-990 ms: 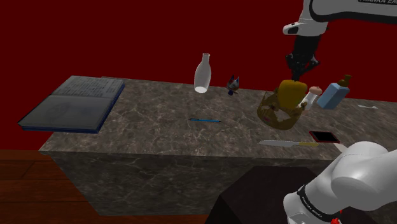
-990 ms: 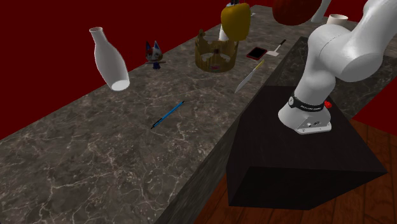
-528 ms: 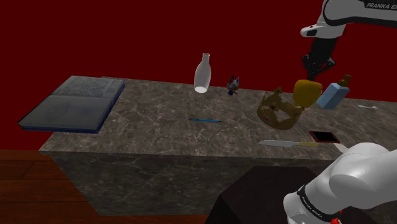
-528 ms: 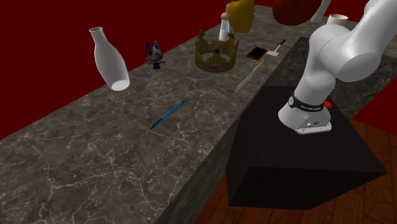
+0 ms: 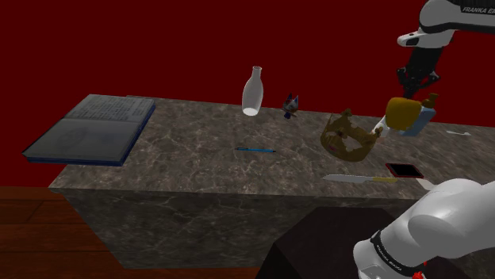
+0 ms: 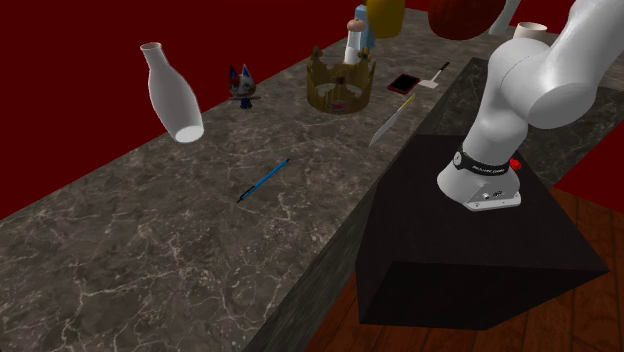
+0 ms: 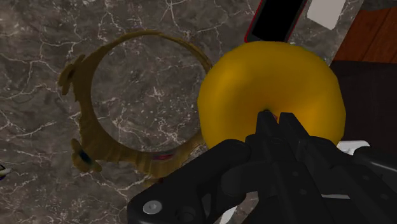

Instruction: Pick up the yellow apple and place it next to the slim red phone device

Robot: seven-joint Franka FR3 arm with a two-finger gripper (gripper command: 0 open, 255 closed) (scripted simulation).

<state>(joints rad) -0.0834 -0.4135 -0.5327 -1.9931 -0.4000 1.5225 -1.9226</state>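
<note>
The yellow apple [image 5: 403, 113] hangs in the air above the marble counter [image 5: 198, 158], held from above by my black gripper [image 5: 413, 89], which is shut on it. In the second exterior view the apple [image 6: 385, 17] is at the top edge, above the gold crown [image 6: 340, 83]. From the wrist, the apple [image 7: 273, 89] sits between my fingers, over the crown's [image 7: 121, 121] edge. The slim red phone [image 5: 404, 170] lies flat near the counter's front edge; the same phone [image 6: 404, 83] [image 7: 277, 19] lies just beyond the apple.
A knife [image 5: 358, 179] lies beside the phone. A blue soap bottle [image 5: 416, 117] stands behind the apple. A white vase [image 5: 252, 91], a small figurine [image 5: 292, 105], a blue pen [image 5: 255, 149] and an open book [image 5: 91, 128] sit further to the shoulder view's left.
The gripper has carried the apple steadily toward the shoulder view's right, from over the crown to beside the blue bottle, and slightly higher.
</note>
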